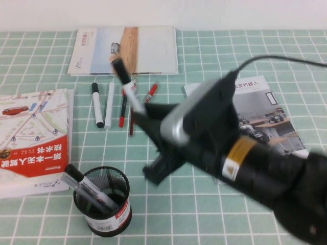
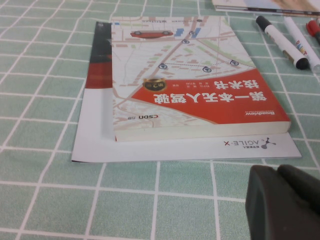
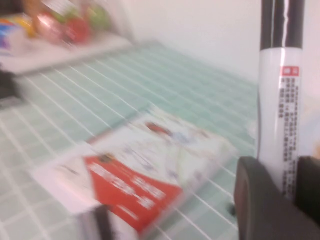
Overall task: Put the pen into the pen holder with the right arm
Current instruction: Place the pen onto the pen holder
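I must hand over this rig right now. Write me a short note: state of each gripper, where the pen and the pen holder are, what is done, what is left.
Right gripper: raised above the table middle, shut on the pen, which sticks up tilted from the fingers.
Left gripper: parked low beside the red book at the table's left.
Pen holder: near front left, upright, with other markers already inside.
Done: pen picked up.
Left: carry it over the holder and drop it in.

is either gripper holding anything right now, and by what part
The right gripper grips the pen by the lower barrel, black cap end up, above the table. The left gripper, low beside the red book, holds nothing.
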Robot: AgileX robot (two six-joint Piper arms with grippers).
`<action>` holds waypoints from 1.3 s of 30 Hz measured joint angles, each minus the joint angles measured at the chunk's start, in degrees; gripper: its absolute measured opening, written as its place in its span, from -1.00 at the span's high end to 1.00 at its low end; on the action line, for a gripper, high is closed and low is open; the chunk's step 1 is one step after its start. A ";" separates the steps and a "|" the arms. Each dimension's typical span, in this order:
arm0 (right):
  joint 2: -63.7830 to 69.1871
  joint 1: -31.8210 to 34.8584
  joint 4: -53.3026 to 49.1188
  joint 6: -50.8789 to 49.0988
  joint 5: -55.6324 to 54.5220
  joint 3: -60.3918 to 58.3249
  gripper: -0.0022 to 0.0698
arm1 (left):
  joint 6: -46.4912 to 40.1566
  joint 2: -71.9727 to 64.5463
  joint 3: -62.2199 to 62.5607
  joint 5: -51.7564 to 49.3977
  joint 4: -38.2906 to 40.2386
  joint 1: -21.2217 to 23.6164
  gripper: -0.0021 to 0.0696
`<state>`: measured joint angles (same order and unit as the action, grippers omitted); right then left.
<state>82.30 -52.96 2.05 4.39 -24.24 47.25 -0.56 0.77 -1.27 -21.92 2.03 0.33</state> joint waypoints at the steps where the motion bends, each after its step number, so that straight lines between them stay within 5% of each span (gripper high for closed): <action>1: 0.00 -0.94 -0.80 0.00 -3.27 -1.37 0.63 | 0.00 0.00 0.00 0.00 0.00 0.00 0.95; 19: 18.56 -4.17 -14.92 -10.97 -28.33 -2.97 0.63 | 0.00 0.00 0.00 0.00 0.00 0.00 0.95; 39: 25.26 -4.17 -14.21 -13.82 -23.74 1.16 0.53 | 0.00 0.00 0.00 0.00 0.00 0.00 0.95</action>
<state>107.56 -57.12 -12.16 -9.42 -47.98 48.41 -0.56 0.77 -1.27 -21.92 2.03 0.33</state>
